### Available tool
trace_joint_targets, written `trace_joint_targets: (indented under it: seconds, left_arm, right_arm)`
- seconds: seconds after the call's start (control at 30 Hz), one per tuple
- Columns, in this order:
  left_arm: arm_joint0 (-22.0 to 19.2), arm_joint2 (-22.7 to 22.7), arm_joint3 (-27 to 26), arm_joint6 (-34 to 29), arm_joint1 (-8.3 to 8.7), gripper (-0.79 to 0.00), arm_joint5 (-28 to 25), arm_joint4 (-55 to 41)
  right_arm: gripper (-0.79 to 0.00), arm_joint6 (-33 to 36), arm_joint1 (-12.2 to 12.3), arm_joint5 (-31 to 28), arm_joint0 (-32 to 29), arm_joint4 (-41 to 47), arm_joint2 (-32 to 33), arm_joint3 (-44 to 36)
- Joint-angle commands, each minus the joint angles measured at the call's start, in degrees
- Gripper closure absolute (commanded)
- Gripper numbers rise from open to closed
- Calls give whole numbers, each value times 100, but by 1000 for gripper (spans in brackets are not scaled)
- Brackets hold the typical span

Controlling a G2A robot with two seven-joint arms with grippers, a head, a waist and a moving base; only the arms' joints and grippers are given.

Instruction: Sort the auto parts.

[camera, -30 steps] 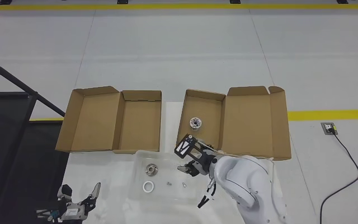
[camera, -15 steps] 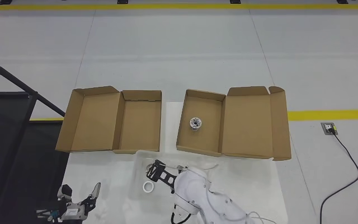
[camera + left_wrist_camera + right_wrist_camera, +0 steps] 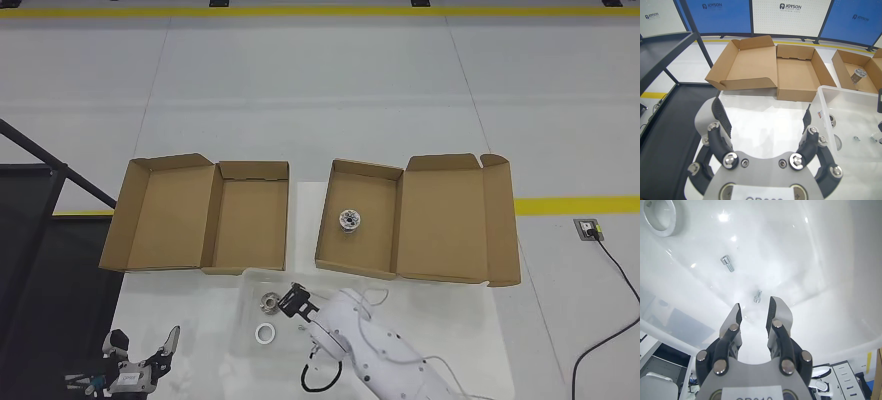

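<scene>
Bolt (image 3: 757, 297) lies on the bin (image 3: 810, 256) floor just beyond your right gripper (image 3: 755, 303), centred on the gap; jaws partly open, gripping nothing. Left gripper (image 3: 762, 105) wide open, empty.

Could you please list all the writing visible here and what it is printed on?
Wall panels: a brand logo and name, not quoted here.
Sticker on the clear bin: too small to read.
Left mount label, behind the left claw: cut off, unreadable.
Right mount label, behind the right claw: cut off, unreadable.
</scene>
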Motion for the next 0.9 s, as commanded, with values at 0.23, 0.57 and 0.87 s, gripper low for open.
trace_joint_targets:
  seconds: [0.23,0.57,0.87]
  left_arm:
    - [0,0,0,0,0,-785,0,0]
    - [0,0,0,0,0,-785,0,0]
    - [0,0,0,0,0,-785,0,0]
  right_arm:
    - [-342,-235,-113,239,83,-46,-22,518]
    - [-289,-373,-242,320,192,52,-32,967]
    - [-40,-394,-300,313,205,45,19,1071]
